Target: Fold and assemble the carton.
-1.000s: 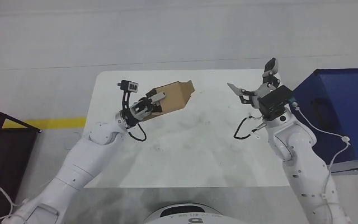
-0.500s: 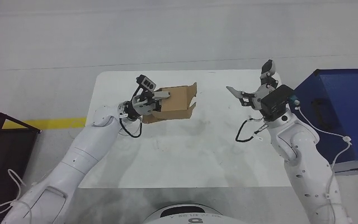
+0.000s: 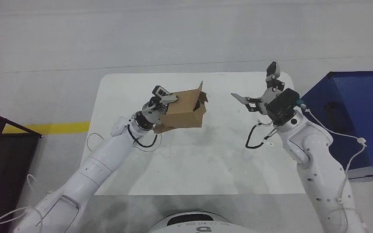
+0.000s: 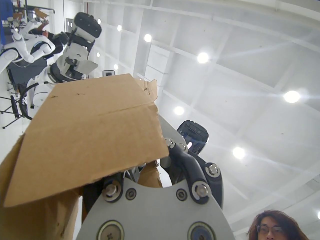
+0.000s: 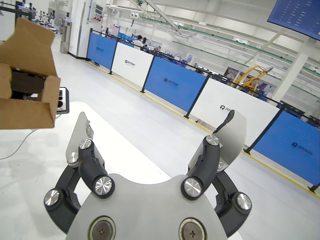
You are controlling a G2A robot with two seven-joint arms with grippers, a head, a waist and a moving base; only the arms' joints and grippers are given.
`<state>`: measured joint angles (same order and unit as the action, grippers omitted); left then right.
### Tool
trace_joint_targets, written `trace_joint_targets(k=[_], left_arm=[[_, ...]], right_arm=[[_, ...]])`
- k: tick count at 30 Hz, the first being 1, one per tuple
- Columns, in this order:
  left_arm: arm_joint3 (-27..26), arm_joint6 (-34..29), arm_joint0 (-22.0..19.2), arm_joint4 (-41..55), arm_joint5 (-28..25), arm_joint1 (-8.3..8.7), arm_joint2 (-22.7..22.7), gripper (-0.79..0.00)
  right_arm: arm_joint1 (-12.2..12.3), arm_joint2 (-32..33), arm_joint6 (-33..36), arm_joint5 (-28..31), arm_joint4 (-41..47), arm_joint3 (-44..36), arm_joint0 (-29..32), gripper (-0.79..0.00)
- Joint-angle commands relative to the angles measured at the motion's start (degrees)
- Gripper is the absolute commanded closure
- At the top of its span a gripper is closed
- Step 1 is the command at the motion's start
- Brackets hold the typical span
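A brown cardboard carton [image 3: 185, 108] is held up over the back left part of the white table [image 3: 192, 169], its open end with loose flaps turned toward the right arm. My left gripper [image 3: 165, 102] is shut on the carton's left end, one finger [image 4: 175, 136] outside the wall. In the left wrist view the carton [image 4: 85, 131] hides part of that gripper. My right gripper [image 3: 254, 87] hangs open over the table's back right, apart from the carton, with nothing between its fingers [image 5: 82, 128]. The right wrist view shows the carton [image 5: 27, 76] and its hollow inside.
A blue bin [image 3: 344, 113] stands off the table's right edge. A dark object [image 3: 14, 151] sits on the floor at the left, by a yellow floor line [image 3: 52, 127]. The table's front half is bare.
My left arm has swung the carton toward the table's middle and turned it, so its open end faces right. The right gripper has shifted slightly left and stayed open.
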<state>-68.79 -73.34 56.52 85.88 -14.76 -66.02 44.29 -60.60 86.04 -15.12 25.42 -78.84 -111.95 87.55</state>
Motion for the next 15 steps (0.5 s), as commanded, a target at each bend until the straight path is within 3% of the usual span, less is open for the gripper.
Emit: trace_joint_targets(k=[1, 4, 8, 11, 15], left_arm=[[1.5, -1.8, -1.0, 3.0, 1.7, -1.11, -1.0, 0.000], [4.4, -5.5, -2.8, 6.7, 8.0, -3.02, -3.1, 0.000], [9.3, -8.7, -6.2, 6.9, 12.2, -5.42, -5.5, 0.000], [13.7, -9.0, -8.8, 4.0, 9.9, -6.69, -5.9, 0.000], [14.3, -9.1, -9.1, 3.9, 9.4, -6.93, -5.7, 0.000]], right_arm=[[0.0, -0.1, -1.3, 1.5, 0.7, 0.0, 0.0, -0.785], [0.0, -0.5, -3.3, 4.5, 2.3, 0.7, 0.1, -0.785], [-0.1, -0.7, -5.0, 5.8, 5.8, 2.4, 0.2, -0.785], [-0.2, 0.2, -4.5, 5.0, 7.0, 3.3, 0.5, -0.785], [-0.2, 0.2, -4.5, 5.0, 7.0, 3.3, 0.5, -0.785]])
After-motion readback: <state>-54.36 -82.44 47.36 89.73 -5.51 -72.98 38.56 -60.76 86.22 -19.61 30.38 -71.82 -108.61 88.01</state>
